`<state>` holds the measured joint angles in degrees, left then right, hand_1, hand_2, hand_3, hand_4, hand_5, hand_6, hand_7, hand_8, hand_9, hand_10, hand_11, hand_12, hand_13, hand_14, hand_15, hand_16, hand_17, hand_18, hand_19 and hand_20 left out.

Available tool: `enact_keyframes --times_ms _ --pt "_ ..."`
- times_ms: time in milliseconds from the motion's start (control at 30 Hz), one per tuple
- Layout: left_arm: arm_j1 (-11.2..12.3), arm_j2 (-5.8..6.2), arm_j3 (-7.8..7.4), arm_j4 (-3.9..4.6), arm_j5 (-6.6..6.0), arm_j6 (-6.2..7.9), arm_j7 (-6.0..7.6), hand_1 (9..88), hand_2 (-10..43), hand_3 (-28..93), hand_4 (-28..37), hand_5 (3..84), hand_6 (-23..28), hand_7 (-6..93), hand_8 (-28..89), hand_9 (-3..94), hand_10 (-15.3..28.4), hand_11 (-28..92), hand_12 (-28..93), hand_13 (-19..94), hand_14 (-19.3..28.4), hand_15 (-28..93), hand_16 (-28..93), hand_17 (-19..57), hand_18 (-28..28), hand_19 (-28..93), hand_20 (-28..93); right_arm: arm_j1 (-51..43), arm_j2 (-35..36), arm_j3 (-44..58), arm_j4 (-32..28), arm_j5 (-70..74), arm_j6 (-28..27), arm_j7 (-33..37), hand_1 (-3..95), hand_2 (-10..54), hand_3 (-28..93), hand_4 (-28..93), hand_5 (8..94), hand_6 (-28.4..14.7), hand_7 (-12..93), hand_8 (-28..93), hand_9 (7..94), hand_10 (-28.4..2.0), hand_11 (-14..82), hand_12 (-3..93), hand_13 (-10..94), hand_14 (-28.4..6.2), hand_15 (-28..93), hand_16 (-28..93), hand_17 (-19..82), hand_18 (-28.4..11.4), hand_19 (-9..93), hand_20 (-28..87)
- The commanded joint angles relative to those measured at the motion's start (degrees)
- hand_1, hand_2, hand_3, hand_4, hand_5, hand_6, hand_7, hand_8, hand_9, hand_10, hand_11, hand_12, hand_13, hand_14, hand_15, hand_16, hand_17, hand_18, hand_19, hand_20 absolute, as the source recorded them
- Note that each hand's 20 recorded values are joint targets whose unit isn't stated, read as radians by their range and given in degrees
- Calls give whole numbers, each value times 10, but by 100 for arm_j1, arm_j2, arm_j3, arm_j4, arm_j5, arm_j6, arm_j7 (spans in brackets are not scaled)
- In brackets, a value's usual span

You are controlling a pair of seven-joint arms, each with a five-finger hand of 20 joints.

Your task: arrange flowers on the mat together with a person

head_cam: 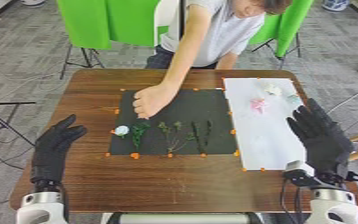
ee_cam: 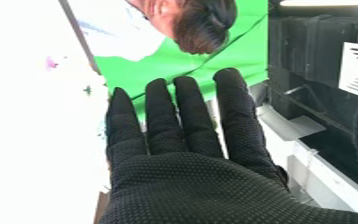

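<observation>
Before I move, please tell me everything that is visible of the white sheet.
In the head view, the white sheet is long, rectangular and looks like paper. It lies flat on the table, right of the dark mat, with small orange pieces at its edges. A pink flower and paler ones lie on its far half. The right hand overlaps its right edge; contact is unclear.

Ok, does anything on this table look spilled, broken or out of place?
Nothing stands out. The green stems lie side by side on the black mat, and the pink flower rests on the white sheet, with no visible spill.
</observation>
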<state>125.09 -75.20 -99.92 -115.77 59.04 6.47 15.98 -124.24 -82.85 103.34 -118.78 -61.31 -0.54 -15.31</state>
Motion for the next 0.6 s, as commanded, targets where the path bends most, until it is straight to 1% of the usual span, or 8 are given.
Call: enact_keyframes --times_ms 33,233,400,467,600 --pt "39 -16 -15 9 -20 -35 -69 205 -11 681 -242 495 32 136 -51 517 154 225 165 423 185 241 20 102 127 89 201 -210 -70 140 -25 -23 -164 -86 68 -52 788 -186 379 -4 93 -79 351 -139 28 103 282 -105 97 67 166 -137 27 218" --pt "31 -2 -18 14 -18 -59 -70 205 -11 681 -242 495 34 134 -51 517 154 226 165 423 185 241 20 102 126 88 200 -202 -69 137 -19 -30 -183 -42 68 -53 788 -187 380 -5 93 -80 351 -138 28 103 282 -106 98 67 166 -137 27 218" --pt "30 -2 -24 16 -21 -55 -58 206 -11 680 -241 495 33 134 -50 517 154 226 165 423 185 241 20 101 127 88 201 -348 -159 309 -31 -15 -410 -105 68 -53 788 -186 381 -5 94 -79 351 -138 28 103 282 -105 98 67 167 -137 28 218" --pt "-6 7 -19 31 -11 -74 -88 207 -11 679 -241 495 33 134 -50 517 153 226 165 423 184 241 20 101 127 88 201 -385 -188 347 -47 -22 -441 -120 69 -52 787 -186 382 -4 94 -79 351 -138 28 103 282 -105 98 67 167 -136 27 217" --pt "-2 7 -11 36 -14 -63 -75 208 -12 680 -240 495 33 134 -50 517 154 226 165 423 184 241 20 101 127 89 201 -385 -182 368 -51 -35 -460 -110 70 -54 787 -186 382 -4 94 -80 351 -138 28 103 284 -101 98 65 168 -136 26 217"
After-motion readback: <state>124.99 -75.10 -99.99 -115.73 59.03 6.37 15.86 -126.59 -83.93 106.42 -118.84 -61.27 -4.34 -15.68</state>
